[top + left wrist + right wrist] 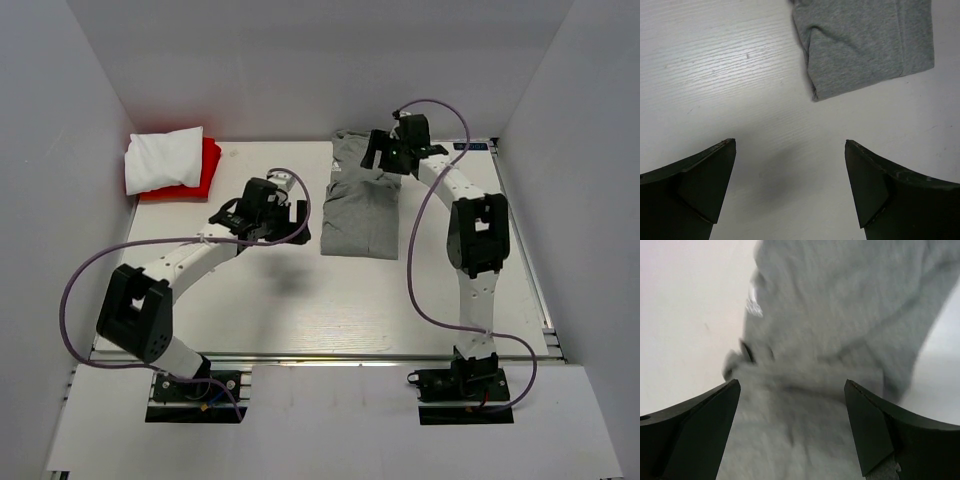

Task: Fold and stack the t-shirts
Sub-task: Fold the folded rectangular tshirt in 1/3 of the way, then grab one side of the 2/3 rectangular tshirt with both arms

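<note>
A heather-grey t-shirt (360,205) lies folded into a long strip at the middle back of the table, and its near corner (860,50) shows in the left wrist view. My right gripper (383,160) hovers over its far end with jaws wide apart; only grey cloth (830,340) with a small white neck mark (754,304) lies below them. My left gripper (292,215) stands open just left of the shirt, above bare table (790,145). A folded white t-shirt (165,158) rests on a red t-shirt (205,175) at the back left.
White walls (60,150) close in the table on the left, back and right. A rail (530,270) runs along the table's right edge. Purple cables (420,250) loop from both arms.
</note>
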Tool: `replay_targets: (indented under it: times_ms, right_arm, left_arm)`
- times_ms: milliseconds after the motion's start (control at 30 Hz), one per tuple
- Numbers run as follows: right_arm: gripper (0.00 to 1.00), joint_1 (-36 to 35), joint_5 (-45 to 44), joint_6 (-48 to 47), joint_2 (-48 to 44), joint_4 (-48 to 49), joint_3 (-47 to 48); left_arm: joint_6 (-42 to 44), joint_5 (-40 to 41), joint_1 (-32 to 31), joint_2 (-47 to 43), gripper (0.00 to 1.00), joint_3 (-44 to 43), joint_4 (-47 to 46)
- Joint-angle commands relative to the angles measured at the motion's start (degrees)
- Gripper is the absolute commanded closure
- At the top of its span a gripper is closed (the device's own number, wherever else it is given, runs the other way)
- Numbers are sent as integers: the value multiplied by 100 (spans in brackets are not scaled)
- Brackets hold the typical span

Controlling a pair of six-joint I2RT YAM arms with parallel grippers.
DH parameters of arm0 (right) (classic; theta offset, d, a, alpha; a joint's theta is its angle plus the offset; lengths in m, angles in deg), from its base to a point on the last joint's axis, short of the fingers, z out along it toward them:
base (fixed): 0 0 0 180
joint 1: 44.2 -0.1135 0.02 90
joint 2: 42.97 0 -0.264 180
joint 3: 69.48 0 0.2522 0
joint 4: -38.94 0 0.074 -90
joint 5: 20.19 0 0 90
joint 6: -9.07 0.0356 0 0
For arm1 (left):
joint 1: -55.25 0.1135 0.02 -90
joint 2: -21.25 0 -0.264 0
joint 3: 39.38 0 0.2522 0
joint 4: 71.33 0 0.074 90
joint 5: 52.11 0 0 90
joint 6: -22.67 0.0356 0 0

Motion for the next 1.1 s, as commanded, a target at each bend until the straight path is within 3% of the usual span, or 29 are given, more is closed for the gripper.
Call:
replay_targets:
  times_ms: [0, 100, 133, 200, 267, 400, 700, 1067]
  right_arm:
    - [10, 39, 67, -235, -988, -244, -760]
    - [10, 74, -39, -139, -2044, 79, -2270]
    - [10, 83, -39, -51, -2247, 142, -3231]
    - [10, 127, -30, 2, -3010, 327, -3800]
    - [10, 153, 49, 116, -3441, 380, -4730]
    - [10, 180, 356, 204, -4058, 380, -5620]
    - [10, 224, 725, 301, -3762, 450, -5895]
    - [21, 312, 946, 363, -3119, 766, -5921]
  left_arm:
    - [104, -463, -67, 386, 0, -375, -78]
    - [218, -948, -67, 754, 0, -463, -333]
    - [218, -1044, -67, 834, 0, -463, -499]
    - [218, -1265, -67, 992, 0, -463, -623]
    - [218, -1431, -119, 1247, 0, -463, -781]
    - [280, -1705, -172, 1634, 0, -542, -966]
    - [280, -1424, -348, 2487, 0, -1157, -791]
    - [332, -1265, -401, 2839, 47, -1158, -791]
